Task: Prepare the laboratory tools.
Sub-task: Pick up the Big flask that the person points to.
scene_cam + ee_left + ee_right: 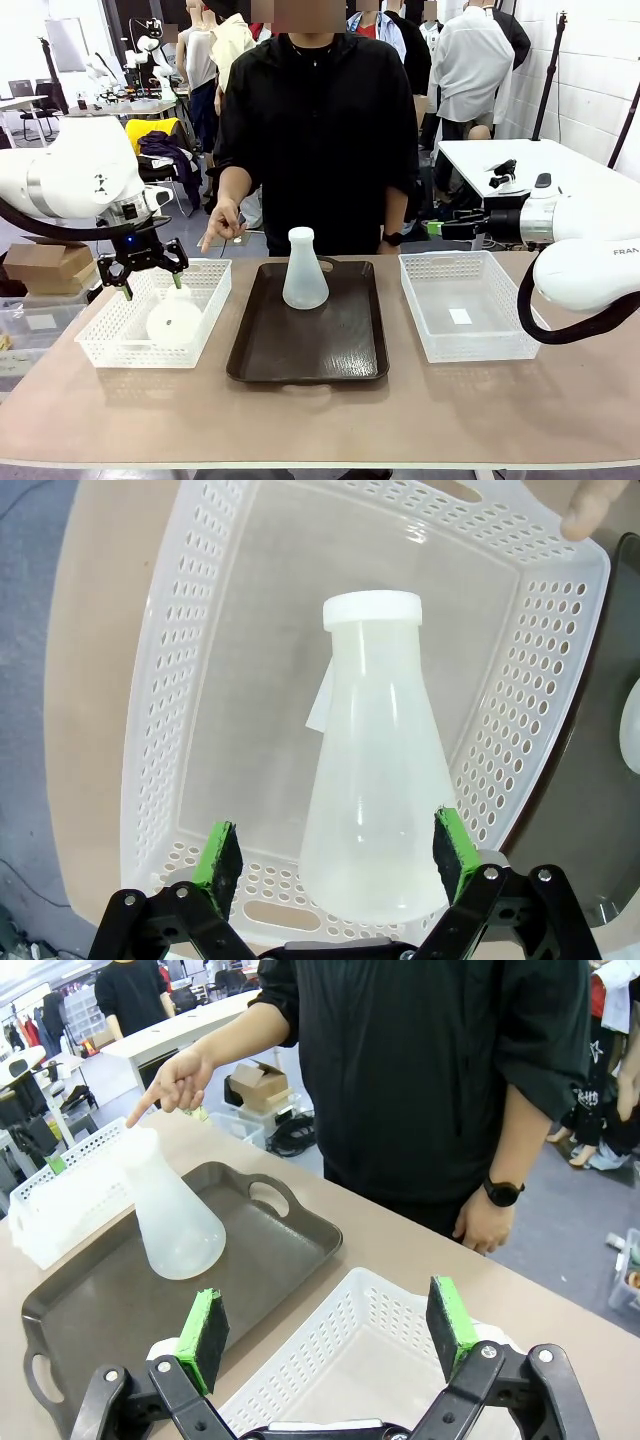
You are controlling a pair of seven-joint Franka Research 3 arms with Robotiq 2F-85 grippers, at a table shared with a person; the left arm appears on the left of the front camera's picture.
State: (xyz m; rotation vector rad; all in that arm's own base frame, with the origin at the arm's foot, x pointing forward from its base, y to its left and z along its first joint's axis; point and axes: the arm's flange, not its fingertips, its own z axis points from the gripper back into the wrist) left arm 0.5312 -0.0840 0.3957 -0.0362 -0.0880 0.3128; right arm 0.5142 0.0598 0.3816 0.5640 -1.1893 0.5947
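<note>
One frosted-white conical flask (pixel 305 272) stands upright on the dark tray (pixel 250 350); the right wrist view shows this flask (pixel 176 1222) too. A second flask (pixel 175 320) lies on its side in the left white mesh basket (pixel 100 340). My left gripper (pixel 153 288) hangs open just above it. In the left wrist view the green pads (pixel 218 865) stand either side of the lying flask's (pixel 375 780) wide base, apart from it. My right gripper (pixel 325 1325) is open with nothing in it, above the right basket (pixel 340 1360).
A person in black stands at the far side; one hand (pixel 222 225) points down at the left basket, the other hand (pixel 480 1225) rests at the table edge. The right basket (pixel 470 345) holds a small label. Bare tabletop (pixel 320 420) lies in front.
</note>
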